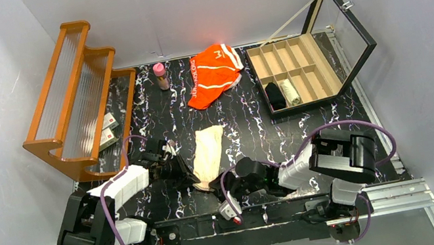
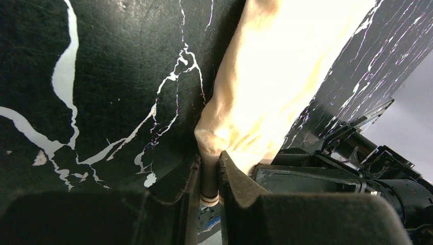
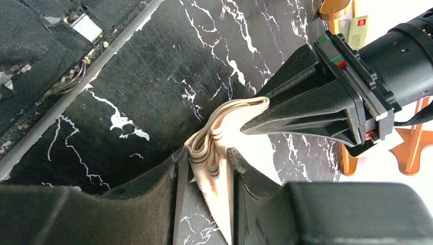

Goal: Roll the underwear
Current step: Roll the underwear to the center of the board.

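The pale beige underwear [image 1: 208, 154] lies folded into a long strip on the black marbled table [image 1: 249, 130]. My left gripper [image 1: 184, 174] is shut on the strip's near left corner; in the left wrist view the cloth [image 2: 270, 76] is pinched between the jaws of that gripper [image 2: 208, 159]. My right gripper [image 1: 215, 186] is closing round the striped waistband [image 3: 224, 115], which stands bunched between its jaws [image 3: 207, 155]. The left gripper [image 3: 306, 107] shows opposite in the right wrist view. The orange underwear [image 1: 214, 73] with white stripes lies spread out at the back.
An open wooden divider box [image 1: 330, 98] at the back right holds a black roll [image 1: 274, 95] and a pale roll [image 1: 290, 91]. A wooden rack [image 1: 73, 93] stands at the back left. A pink-capped bottle [image 1: 160, 75] stands beside the orange garment.
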### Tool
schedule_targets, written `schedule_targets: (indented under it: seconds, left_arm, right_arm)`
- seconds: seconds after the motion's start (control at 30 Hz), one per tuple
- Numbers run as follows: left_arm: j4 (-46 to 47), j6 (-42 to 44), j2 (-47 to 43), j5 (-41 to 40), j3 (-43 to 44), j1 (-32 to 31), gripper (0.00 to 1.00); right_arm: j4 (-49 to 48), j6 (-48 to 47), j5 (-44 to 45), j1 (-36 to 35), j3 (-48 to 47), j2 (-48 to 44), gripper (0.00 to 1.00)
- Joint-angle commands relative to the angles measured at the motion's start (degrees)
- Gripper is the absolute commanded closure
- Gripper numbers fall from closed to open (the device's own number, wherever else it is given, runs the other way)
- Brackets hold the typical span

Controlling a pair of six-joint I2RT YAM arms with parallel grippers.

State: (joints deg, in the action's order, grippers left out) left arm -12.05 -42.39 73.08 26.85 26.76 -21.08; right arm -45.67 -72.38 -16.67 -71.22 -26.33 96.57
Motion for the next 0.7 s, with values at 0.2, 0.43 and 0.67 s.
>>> schedule_targets:
  seconds: [0.2,0.43,0.67]
  left_arm:
    - [-3.4,0.8,-0.4,-3.7,0.0,0.4,1.00]
    - [-3.7,0.0,-2.8,-4.9,-0.5,0.4,1.00]
    - [-4.8,-3.0,-11.5,-9.5,-1.9,0.6,0.73]
  right_arm:
    - [1.1,2.2,0.8,-0.5,-1.4,2.9,0.68]
    - [4.7,9.2,0.9,0.4,-4.5,1.8,0.94]
    - [2.1,25.1,-7.9,3.2,-2.7,-2.4,0.99]
